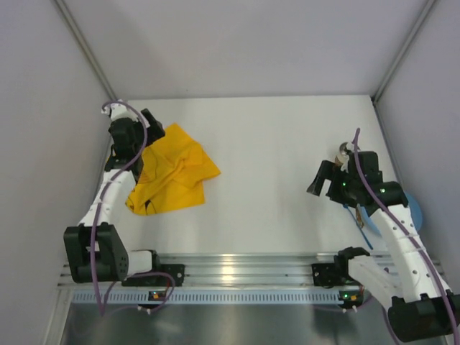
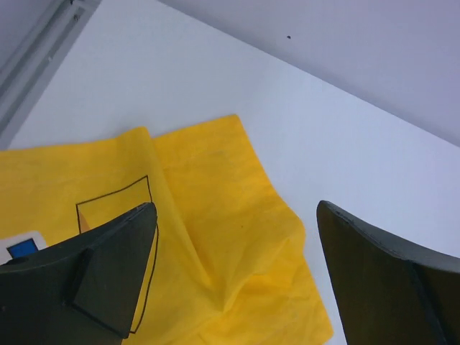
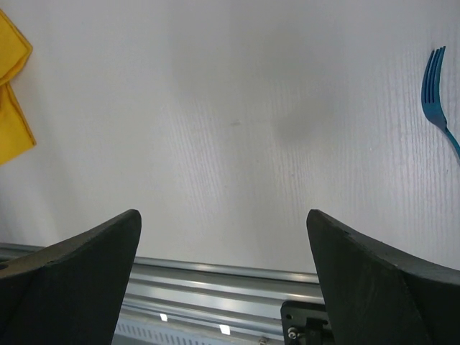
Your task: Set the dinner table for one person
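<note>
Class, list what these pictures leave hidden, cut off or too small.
Top view: round blue plate, mostly under the right arm.
Right wrist view: blue fork, handle cut off by the frame edge.
Left wrist view: print on the yellow cloth mat, partly behind the left gripper.

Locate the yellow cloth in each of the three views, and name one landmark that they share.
Top external: the yellow cloth lies crumpled left of centre.
Left wrist: it fills the lower left, creased, with a black printed outline on it.
Right wrist: only a corner shows, at the left edge.
Shared landmark: the white dinner table, which lies under the cloth in all three views.
</note>
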